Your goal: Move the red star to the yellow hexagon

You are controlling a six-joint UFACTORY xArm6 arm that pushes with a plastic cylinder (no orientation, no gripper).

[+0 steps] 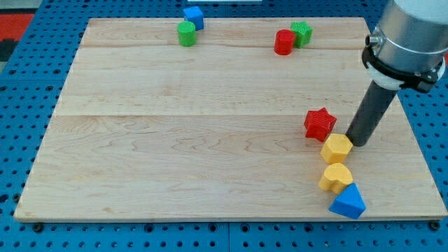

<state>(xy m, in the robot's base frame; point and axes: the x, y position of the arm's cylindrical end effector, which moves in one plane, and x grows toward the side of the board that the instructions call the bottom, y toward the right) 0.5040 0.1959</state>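
Red star [320, 124]: right side of the board [175, 140], just up-left of the yellow hexagon [337, 148], edges touching or nearly so; I can't tell which.
Hexagon: heads a short column running toward the near edge, then a yellow heart, then a blue triangle [348, 203].
My tip [358, 143]: on the board just right of the hexagon, right and slightly near of the star; contact with the hexagon can't be judged.
Claw: none on this rig, only a bare rod, so nothing is grasped or released.
Progress: I judge the task all but done; the star sits beside its target.
Step in hand: if a closing nudge is wanted, I should circle to the star's far-left side and push gently toward the hexagon.
Caution: from where it stands the tip would shove the hexagon, not the star; pushing hard could scatter the column.
Far edge: green cylinder [186, 33] and blue block [194, 17] at left, red cylinder [284, 42] and green block [302, 32] at right, well apart from the work.
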